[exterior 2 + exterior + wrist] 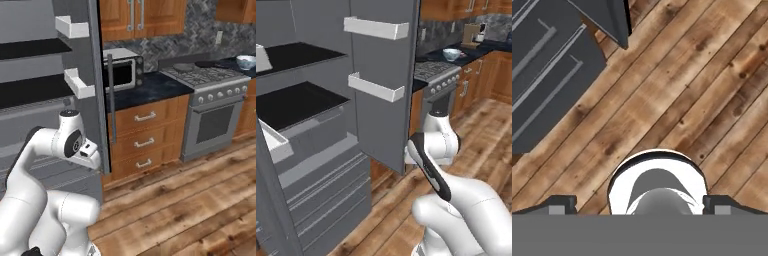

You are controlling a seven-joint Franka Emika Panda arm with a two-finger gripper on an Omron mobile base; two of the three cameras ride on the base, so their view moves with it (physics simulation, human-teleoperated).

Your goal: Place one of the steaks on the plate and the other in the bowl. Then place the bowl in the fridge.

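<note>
With my hand pointing straight down at the wooden floor (677, 90), my gripper (640, 204) has its 2 finger tips spread as wide as they go, one at each lower corner of the hand view, and nothing sits between them or touches them. Below the hand lie bare planks, with the grey lower drawers (547, 70) of the fridge (321, 150) off to one side.

From the base views, the fridge stands open. Its 2 black shelves (298, 102) carry nothing that I can see, and the 2 white door bins (376, 87) on the open door (386, 75) look hollow from this angle, though I cannot see down into them.

Well apart from me, the bowl (451, 53) sits on the dark counter (476, 52) beyond the stove (210, 80); it also shows at the far right in the right base view. I cannot tell whether anything lies inside it. Left of the stove, the microwave (122, 70) stands on the counter.
</note>
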